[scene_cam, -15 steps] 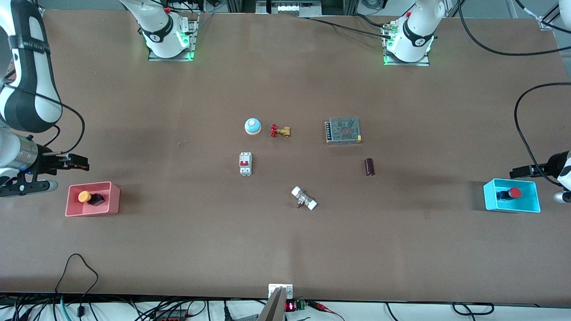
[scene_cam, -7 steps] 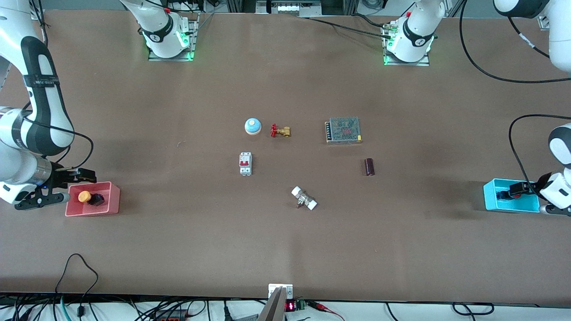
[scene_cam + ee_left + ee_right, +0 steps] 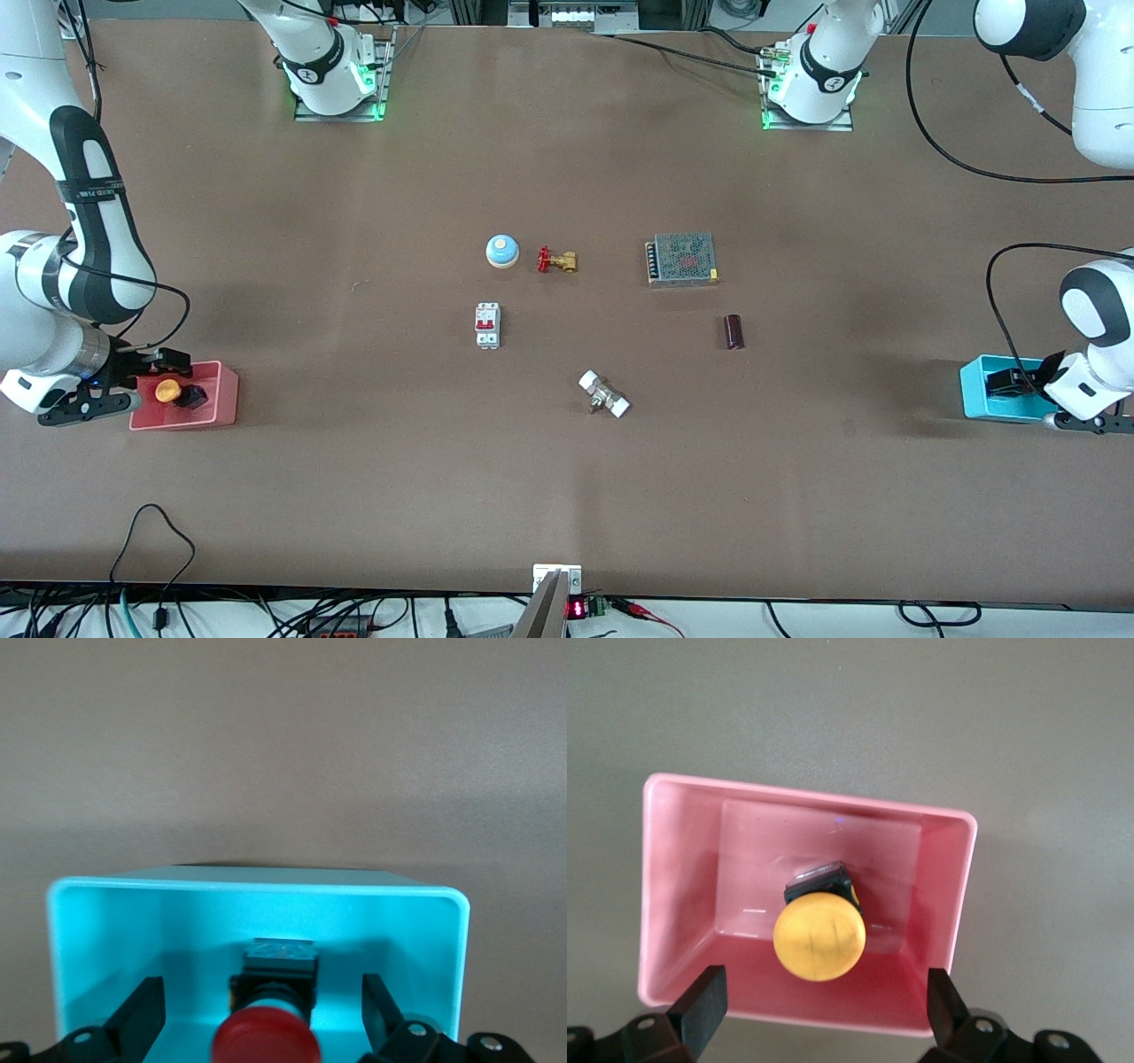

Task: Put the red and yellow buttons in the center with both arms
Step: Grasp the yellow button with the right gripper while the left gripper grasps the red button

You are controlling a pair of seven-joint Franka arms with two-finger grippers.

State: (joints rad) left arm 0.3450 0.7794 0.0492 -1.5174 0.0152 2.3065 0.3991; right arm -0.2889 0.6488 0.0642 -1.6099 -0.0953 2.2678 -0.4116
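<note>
Both grippers are spread wide. The left gripper (image 3: 261, 1014) straddles the red button (image 3: 267, 1043) inside the cyan bin (image 3: 257, 889). The right gripper (image 3: 824, 1005) hangs over the pink bin (image 3: 957, 895), the yellow button (image 3: 819, 936) below and ahead of its fingers.

Right arm (image 3: 84, 239): reaches down at its end of the table; right gripper (image 3: 824, 1014) low, its 2 fingers (image 3: 700, 1001) spread wide.
Left arm (image 3: 1094, 306): bent down at its own end; left gripper (image 3: 261, 1010) low, fingers (image 3: 142, 1014) spread wide.

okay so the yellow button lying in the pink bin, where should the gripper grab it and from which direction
Judging by its pose, grip the yellow button across its round cap, coming straight down from above. It lies tipped in the pink bin, whose walls block a sideways approach. The right gripper hangs open above and short of it.
</note>
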